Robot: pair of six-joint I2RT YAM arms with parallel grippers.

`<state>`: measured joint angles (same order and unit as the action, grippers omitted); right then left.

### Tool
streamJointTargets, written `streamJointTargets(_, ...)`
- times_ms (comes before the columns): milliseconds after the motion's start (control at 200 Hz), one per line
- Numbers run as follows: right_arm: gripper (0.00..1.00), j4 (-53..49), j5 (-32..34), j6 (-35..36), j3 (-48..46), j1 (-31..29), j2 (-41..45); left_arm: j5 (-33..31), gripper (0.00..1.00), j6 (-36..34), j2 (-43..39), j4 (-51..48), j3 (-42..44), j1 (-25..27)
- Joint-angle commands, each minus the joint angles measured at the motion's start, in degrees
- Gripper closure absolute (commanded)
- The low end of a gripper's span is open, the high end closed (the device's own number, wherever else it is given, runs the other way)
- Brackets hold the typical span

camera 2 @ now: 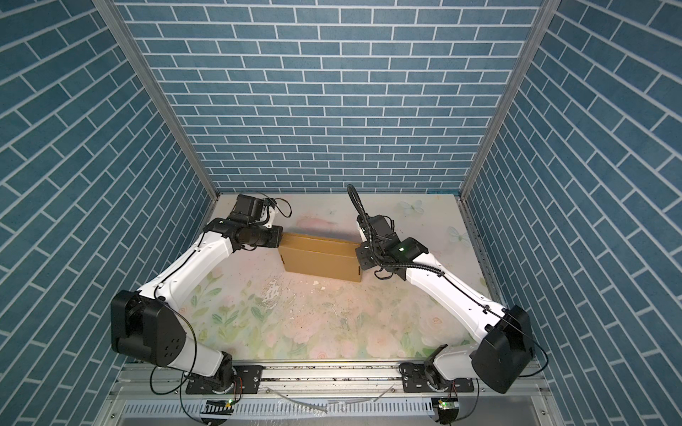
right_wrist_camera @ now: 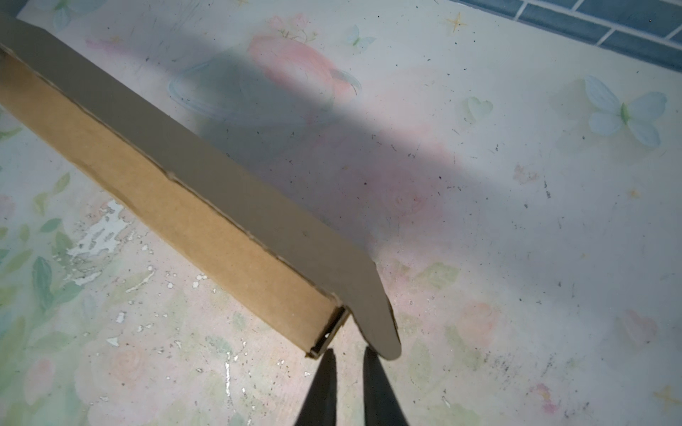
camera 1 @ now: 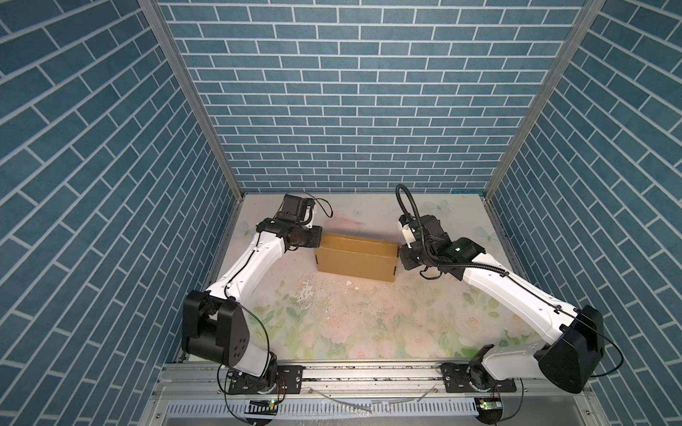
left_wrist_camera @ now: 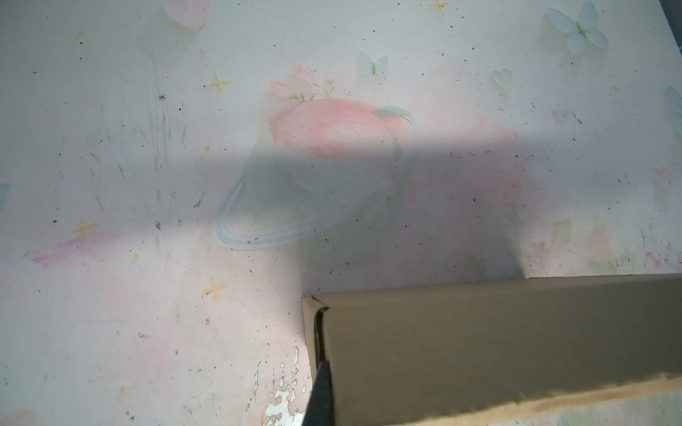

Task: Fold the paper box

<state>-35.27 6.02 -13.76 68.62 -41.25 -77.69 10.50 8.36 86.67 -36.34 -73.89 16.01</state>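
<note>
Right claw [right_wrist_camera: 348, 353] ajar, just beside paper box [right_wrist_camera: 192, 210] end

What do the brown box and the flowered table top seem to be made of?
Paper box: brown cardboard, matte, unprinted; its cut edge looks rough and fibrous, probably corrugated. Table top: probably a printed floral film on a board; it has flaked off in white patches.
</note>
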Motion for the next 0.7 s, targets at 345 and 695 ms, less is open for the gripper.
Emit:
streamJointTargets(345, 0.73, -0.92, 1.54, -0.22, 1.33, 0.12, 1.38, -0.48, 1.0, 0.52, 0.78, -3.52, 0.38, 0.34)
streamJointTargets(695, 0.78, 1.11, -0.06, -0.29, 0.99, 1.33, -2.08, 0.03, 1.0, 0.12, 1.01, -4.51, -0.27, 0.34)
